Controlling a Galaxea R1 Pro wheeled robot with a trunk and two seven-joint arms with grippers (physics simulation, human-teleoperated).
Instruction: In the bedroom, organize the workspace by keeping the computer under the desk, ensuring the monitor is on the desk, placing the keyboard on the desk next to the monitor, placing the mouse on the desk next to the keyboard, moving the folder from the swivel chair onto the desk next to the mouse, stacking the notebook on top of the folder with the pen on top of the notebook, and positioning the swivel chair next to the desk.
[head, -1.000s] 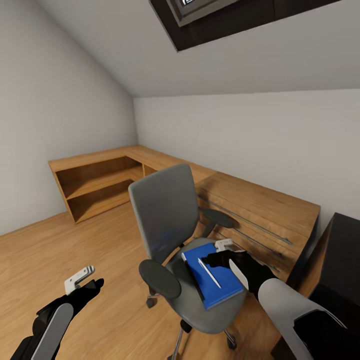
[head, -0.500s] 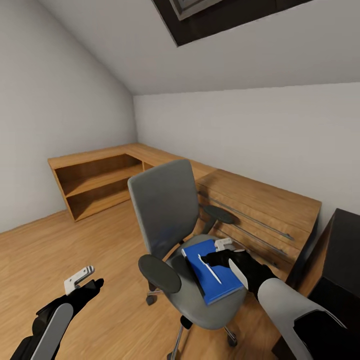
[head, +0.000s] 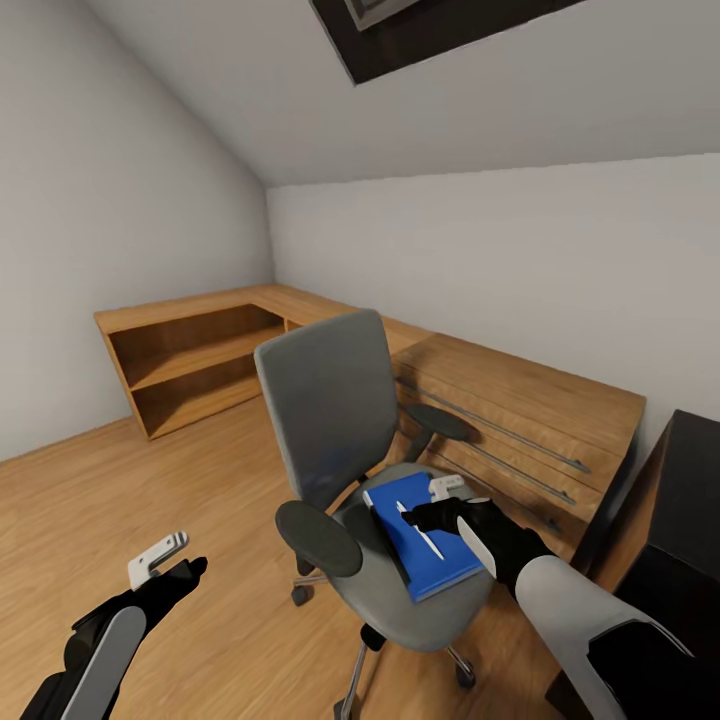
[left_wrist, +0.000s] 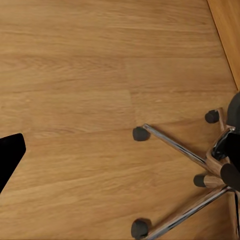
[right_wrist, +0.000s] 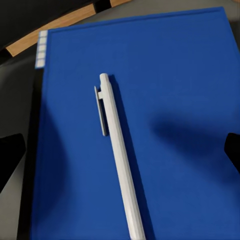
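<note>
The right hand (head: 440, 503) hovers, seemingly open and empty, over the thin white pen (right_wrist: 118, 155) lying on the flat blue folder (head: 425, 545) on the grey swivel chair (head: 340, 440), while the left hand (head: 165, 565) hangs open above the wood floor (left_wrist: 75, 75).

1 swivel chair (head: 340, 440), 1 folder (head: 425, 535), 1 pen (head: 420, 532), 1 wooden chest (head: 520, 440), 1 open shelving unit (head: 185, 365), 1 skylight (head: 400, 25).

Even, soft light; faint shadows; sharp renders
</note>
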